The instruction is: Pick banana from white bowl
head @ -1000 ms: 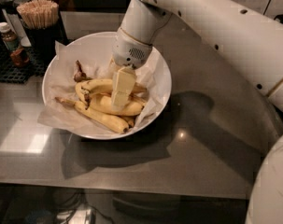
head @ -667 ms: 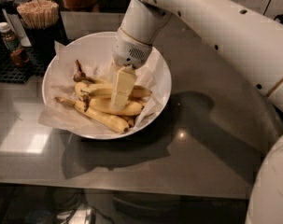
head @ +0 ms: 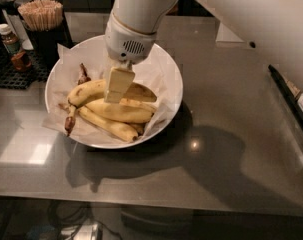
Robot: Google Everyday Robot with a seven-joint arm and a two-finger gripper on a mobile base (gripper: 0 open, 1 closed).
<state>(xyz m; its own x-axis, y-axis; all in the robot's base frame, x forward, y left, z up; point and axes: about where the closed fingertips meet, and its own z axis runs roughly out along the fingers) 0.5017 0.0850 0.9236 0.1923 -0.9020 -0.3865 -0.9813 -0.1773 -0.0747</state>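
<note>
White bowl [head: 174, 70]: paper-lined, on grey surface [head: 231, 134]. Banana [head: 90, 91]: curved, uppermost in bowl, two other bananas [head: 119, 113] just beside. Tool [head: 114, 97]: directly over banana's middle; closed on it.

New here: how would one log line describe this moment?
pincer: down inside wide white paper-lined bowl | over: topmost curved yellow banana | banana: held, being lifted

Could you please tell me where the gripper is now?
In the camera view, left of centre, the cream gripper hangs inside the wide white paper-lined bowl, its end at the topmost thick yellow banana.
</note>
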